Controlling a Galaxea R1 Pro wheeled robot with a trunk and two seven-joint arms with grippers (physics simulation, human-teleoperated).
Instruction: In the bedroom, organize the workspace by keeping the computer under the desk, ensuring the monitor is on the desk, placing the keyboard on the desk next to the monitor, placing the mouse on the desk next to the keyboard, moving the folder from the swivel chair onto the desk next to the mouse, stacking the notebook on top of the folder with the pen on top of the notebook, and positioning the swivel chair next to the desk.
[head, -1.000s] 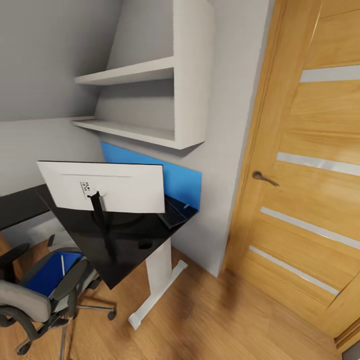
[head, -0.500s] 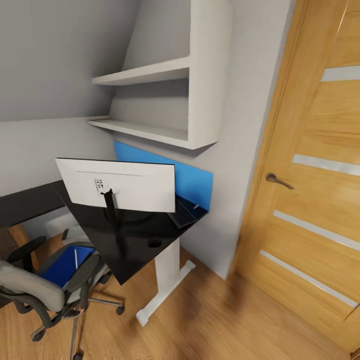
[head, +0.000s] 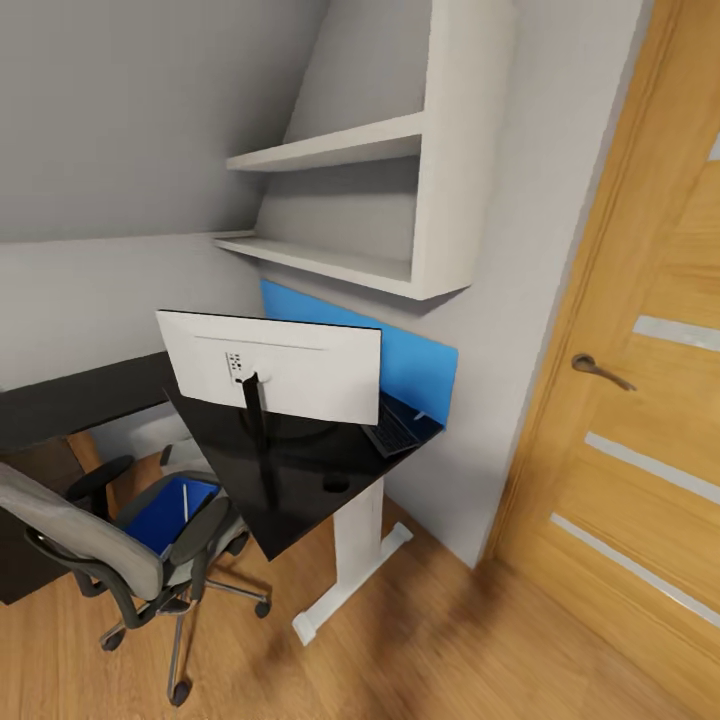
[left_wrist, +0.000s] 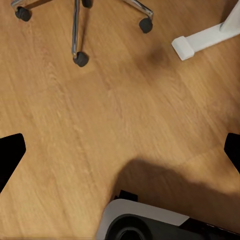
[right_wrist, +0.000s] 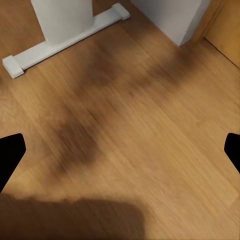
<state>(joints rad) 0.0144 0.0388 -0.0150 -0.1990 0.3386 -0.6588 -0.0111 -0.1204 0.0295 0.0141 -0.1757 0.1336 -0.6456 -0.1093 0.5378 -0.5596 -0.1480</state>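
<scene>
Left gripper (left_wrist: 120, 150) (fingers spread) over floor; one folder (head: 165, 512) on one swivel chair (head: 120, 560).

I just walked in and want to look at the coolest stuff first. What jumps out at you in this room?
First the monitor, turned so its white back faces us, standing on the glossy black desk in front of a bright blue panel. Next the bright blue folder lying on the seat of the grey swivel chair, low on the left. A big wooden door fills the right side.
</scene>
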